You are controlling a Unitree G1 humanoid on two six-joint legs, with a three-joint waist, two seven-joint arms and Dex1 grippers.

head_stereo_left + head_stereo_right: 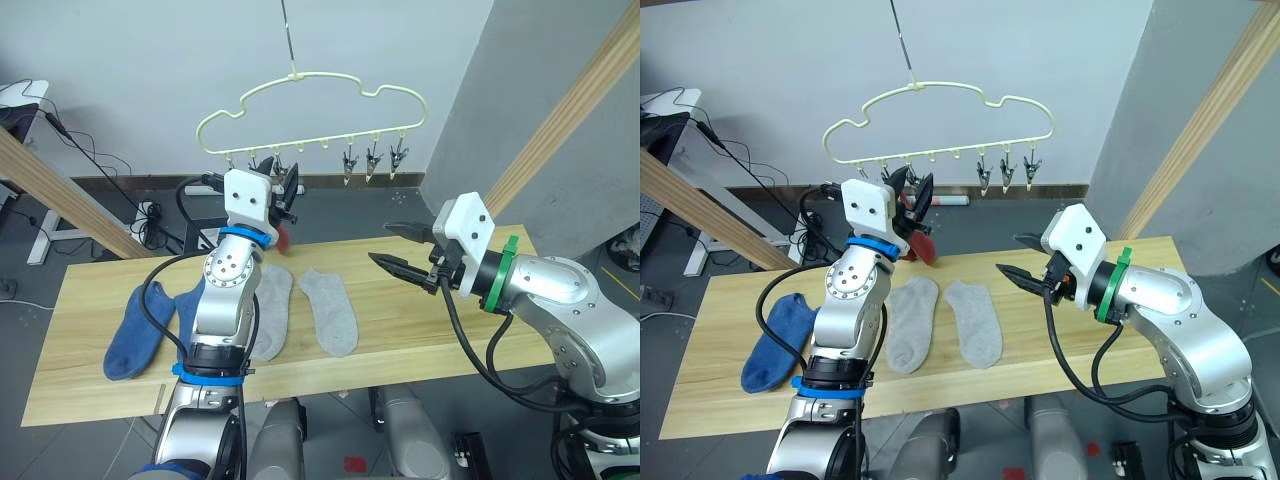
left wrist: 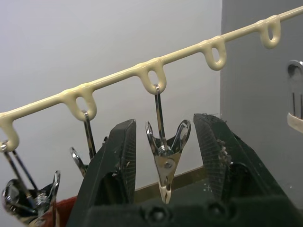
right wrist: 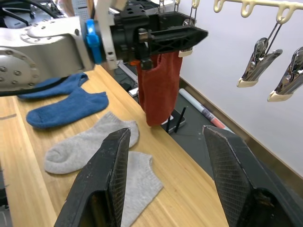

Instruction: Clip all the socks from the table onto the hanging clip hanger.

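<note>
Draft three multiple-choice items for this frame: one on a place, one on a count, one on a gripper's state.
1. Where is the red sock?
A. flat on the table
B. hanging at the hanger
C. on the floor

2. How many grey socks lie on the table?
A. two
B. none
C. four

3. The right gripper is:
A. shut on a sock
B. open, holding nothing
C. shut on a clip

Key: 1 B, it dangles under the hanger by the left gripper. 2 A, two lie side by side. 3 B, its fingers are spread.
</note>
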